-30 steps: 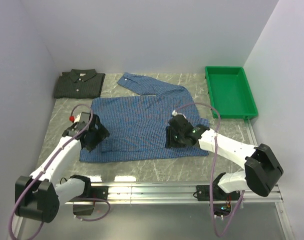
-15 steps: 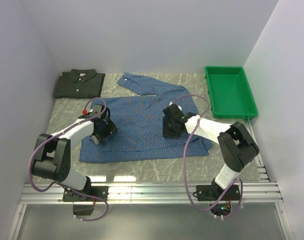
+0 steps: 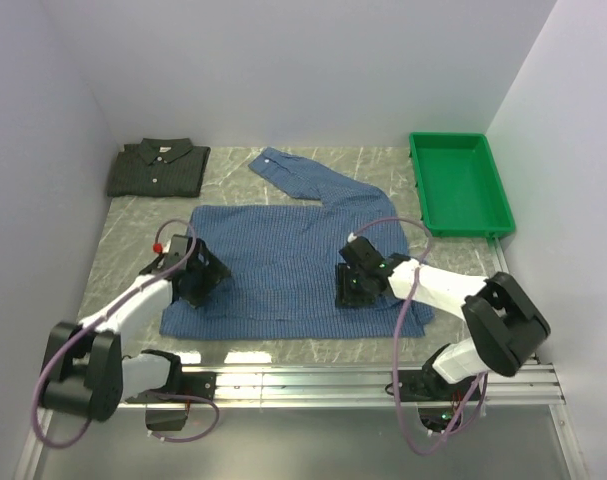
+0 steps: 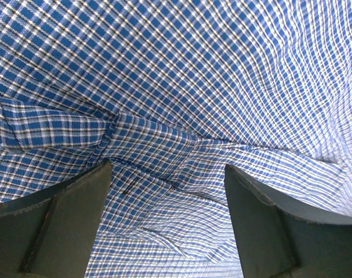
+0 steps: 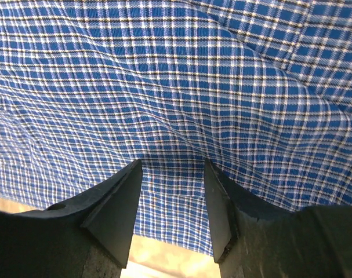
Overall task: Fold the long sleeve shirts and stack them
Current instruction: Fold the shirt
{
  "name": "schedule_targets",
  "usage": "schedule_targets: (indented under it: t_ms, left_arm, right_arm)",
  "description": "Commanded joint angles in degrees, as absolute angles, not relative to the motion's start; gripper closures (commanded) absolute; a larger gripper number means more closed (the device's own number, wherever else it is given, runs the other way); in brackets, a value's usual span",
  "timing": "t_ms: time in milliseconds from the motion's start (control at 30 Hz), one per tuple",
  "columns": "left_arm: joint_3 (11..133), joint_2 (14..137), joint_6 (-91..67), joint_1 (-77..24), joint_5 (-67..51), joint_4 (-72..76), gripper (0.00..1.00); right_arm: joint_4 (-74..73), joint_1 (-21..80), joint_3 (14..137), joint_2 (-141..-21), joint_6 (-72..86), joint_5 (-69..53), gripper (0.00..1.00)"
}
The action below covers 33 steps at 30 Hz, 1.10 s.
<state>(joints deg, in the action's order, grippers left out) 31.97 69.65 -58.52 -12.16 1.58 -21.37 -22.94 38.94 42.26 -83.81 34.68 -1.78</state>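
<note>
The blue shirt (image 3: 283,260) lies spread flat at the middle of the table (image 3: 123,240), and the dark check shirt (image 3: 158,167) sits folded in the far left corner. Your left gripper (image 4: 168,168) has its fingers wide apart over bunched cloth. Your right gripper (image 5: 171,165) has its fingers partly apart near the shirt's near edge, and neither visibly pinches fabric. If you close on a single layer, or raise the two sides unevenly, the fold will likely skew and drag the shirt askew.
</note>
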Motion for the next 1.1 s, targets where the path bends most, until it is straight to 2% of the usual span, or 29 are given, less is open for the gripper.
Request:
schedule_targets:
  t_ms: [0, 167, 333, 400, 467, 533, 667, 800, 1067]
  left_arm:
    - [26.2, 63.32, -63.97, -12.13, -2.1, -35.4, 0.13]
    - [31.53, 56.87, -62.68, -12.13, 2.7, -39.54, 0.12]
    - [49.98, 67.48, -54.85, -10.11, 16.31, -43.77, 0.06]
    - [57.08, 74.13, -51.61, -7.93, 17.22, -43.33, 0.04]
    - [61.5, 78.64, -50.63, -6.6, 18.62, -42.54, 0.03]
    - [67.74, 85.67, -50.36, -4.49, 18.98, -42.71, 0.01]
    - [77.76, 96.83, -51.94, -1.32, 16.19, -43.33, 0.01]
    - [88.65, 108.77, -55.18, -0.18, 11.44, -45.96, 0.03]
    - [96.85, 119.09, -58.97, -0.18, 6.85, -47.02, 0.12]
  right_arm:
    - [-31.29, 39.73, 38.41, -81.13, 35.16, -5.79, 0.45]
    - [-34.62, 39.03, 45.23, -76.3, 31.3, -1.33, 0.44]
    - [-36.3, 30.25, 54.39, -76.02, 26.55, 0.97, 0.41]
    - [-35.95, 24.89, 58.43, -76.9, 26.02, 0.35, 0.39]
    - [-35.6, 21.12, 62.11, -78.82, 25.75, 2.01, 0.3]
    - [-34.98, 18.73, 64.68, -80.5, 26.28, 2.73, 0.24]
    - [-33.58, 15.03, 71.35, -86.02, 26.89, 5.18, 0.19]
    - [-32.52, 13.54, 76.11, -90.96, 26.63, 6.41, 0.18]
    - [-29.97, 13.01, 80.15, -98.25, 25.84, 6.85, 0.2]
